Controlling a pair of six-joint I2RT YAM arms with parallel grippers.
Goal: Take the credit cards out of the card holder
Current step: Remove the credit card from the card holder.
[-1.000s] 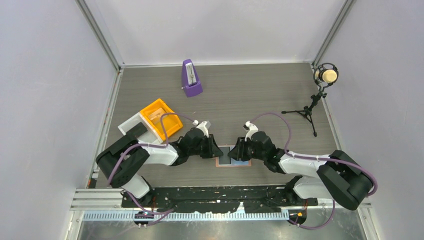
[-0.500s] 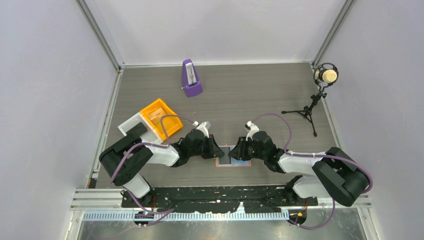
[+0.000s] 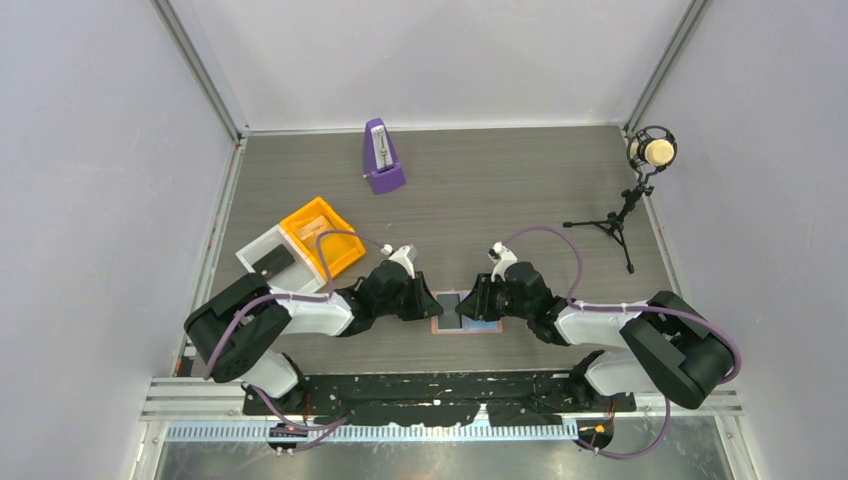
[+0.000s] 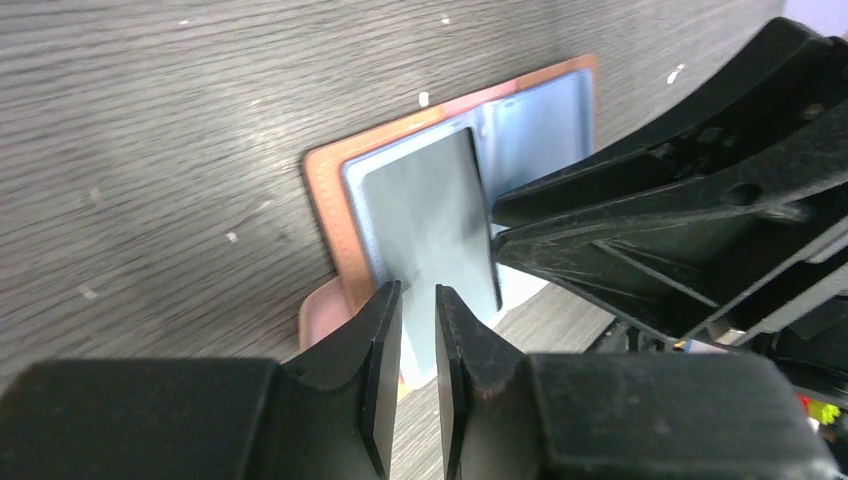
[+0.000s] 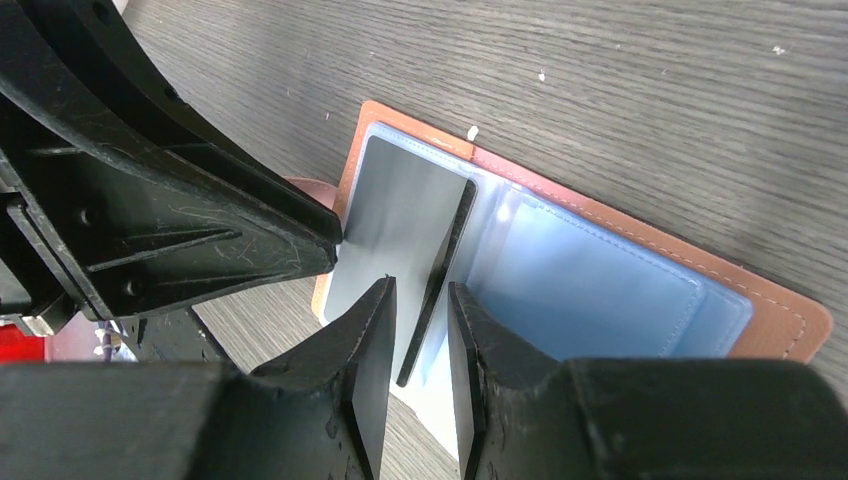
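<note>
Tan holder (image 5: pixel 600 290), flat grey card (image 5: pixel 400 220)

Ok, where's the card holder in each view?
Top external: holder low centre.
Left wrist: holder centre to upper right.
Right wrist: holder centre to right edge.
Shared landmark: the grey card on its inner face.
</note>
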